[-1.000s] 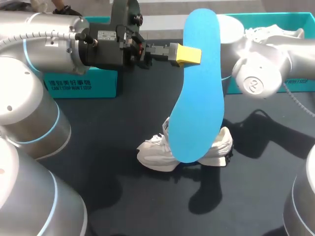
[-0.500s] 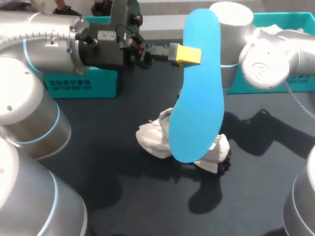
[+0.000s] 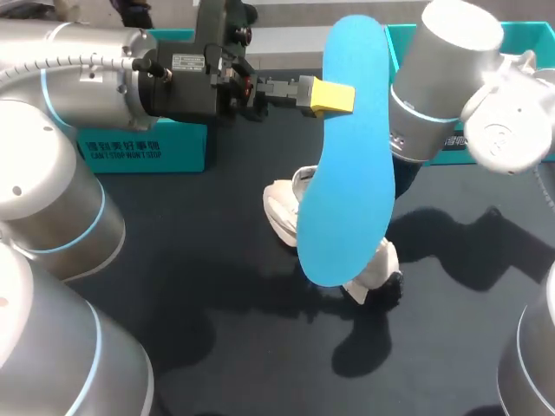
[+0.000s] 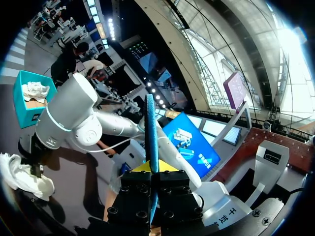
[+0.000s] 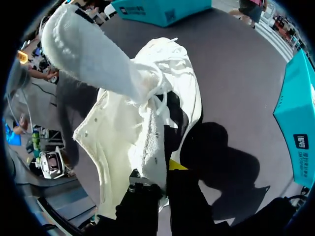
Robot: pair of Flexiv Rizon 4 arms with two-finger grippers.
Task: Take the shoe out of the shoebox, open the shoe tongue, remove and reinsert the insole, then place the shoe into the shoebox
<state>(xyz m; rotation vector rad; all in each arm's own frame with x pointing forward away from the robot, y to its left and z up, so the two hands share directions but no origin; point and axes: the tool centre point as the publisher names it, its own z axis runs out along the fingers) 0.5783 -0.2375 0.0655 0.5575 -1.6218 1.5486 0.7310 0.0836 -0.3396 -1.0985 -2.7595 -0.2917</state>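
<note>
Low over the near part of the dark tabletop (image 3: 217, 329), white shoe (image 3: 284, 206), half hidden in the head view behind the insole, tongue pulled out, laces loose, side wall pinched between the fingers of the right tool (image 5: 165, 169); contact of the sole with the tabletop not discernible. Well above, blue insole (image 3: 347, 173) held out roughly flat, broader end toward the near side, nipped at one edge near its far end by the left tool (image 3: 334, 97). Judged as the reinsert step: turn the shoe's mouth up toward the insole and hold it steady with a firm pinch, tongue well clear of the opening. Line the insole's broader end up with the mouth, then feed it in along the shoe's length, broad end first, sliding flat rather than pushing straight down, to avoid buckling or snagging on the laces. Release only once seated at the heel. Farther back, teal shoebox (image 3: 529, 39) behind the right arm, second teal box (image 3: 143, 147) behind the left, for the final placing.
</note>
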